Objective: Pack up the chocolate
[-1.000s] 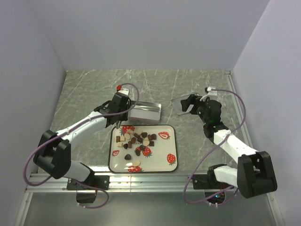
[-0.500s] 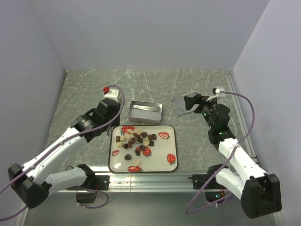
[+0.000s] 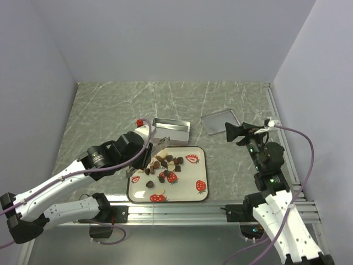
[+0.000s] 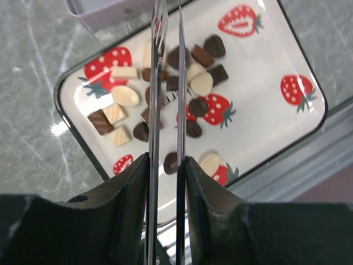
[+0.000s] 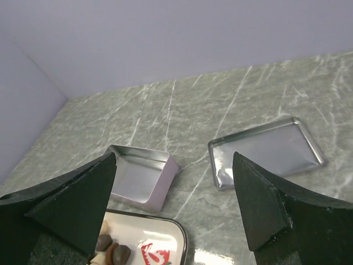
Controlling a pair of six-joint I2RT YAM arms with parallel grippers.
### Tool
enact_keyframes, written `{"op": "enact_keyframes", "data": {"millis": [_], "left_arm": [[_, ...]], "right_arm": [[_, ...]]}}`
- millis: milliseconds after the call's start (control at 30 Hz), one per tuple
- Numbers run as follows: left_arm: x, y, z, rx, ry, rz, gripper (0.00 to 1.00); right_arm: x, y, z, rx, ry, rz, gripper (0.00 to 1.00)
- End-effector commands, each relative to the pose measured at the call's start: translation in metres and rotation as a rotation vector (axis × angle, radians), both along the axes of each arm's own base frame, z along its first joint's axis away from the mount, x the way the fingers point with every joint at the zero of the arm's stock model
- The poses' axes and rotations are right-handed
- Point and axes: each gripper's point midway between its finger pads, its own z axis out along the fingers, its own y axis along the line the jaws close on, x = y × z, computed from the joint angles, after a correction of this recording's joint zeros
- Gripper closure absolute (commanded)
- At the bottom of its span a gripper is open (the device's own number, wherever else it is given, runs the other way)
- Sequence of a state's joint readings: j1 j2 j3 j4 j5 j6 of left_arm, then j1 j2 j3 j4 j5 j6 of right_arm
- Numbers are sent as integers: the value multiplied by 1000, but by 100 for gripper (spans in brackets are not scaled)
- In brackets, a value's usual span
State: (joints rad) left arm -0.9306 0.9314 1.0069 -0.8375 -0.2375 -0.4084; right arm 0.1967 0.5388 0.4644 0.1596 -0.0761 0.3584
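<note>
The chocolate, several small dark brown, light brown and cream pieces, lies on a white strawberry-print tray. My left gripper is over the tray's left part, shut on thin metal tweezers. In the left wrist view the tweezers reach over the chocolate from my left gripper. I cannot tell whether their tips hold a piece. My right gripper is open and empty, right of the flat tin lid. The open tin box stands behind the tray.
The right wrist view shows the tin box, the lid and the tray's corner between the wide-open jaws of my right gripper. Grey walls close the table's back and sides. A metal rail runs along the near edge.
My left arm has swung from beside the tin box to over the tray. My right gripper has drawn back to the right, away from the lid, which lies flat on the table.
</note>
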Motion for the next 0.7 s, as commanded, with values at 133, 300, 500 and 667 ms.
{"op": "enact_keyframes", "data": {"millis": [133, 300, 500, 667], "left_arm": [[-26, -20, -4, 9, 94, -122, 62], [-39, -27, -13, 56, 144, -172, 61], [-48, -31, -30, 122, 187, -198, 60], [-52, -30, -28, 146, 189, -207, 59]], "right_arm": [[-25, -17, -16, 1, 65, -68, 8], [-32, -24, -26, -3, 83, -97, 8], [-30, -26, -28, -8, 88, -110, 8], [-27, -26, -32, -15, 103, -112, 8]]}}
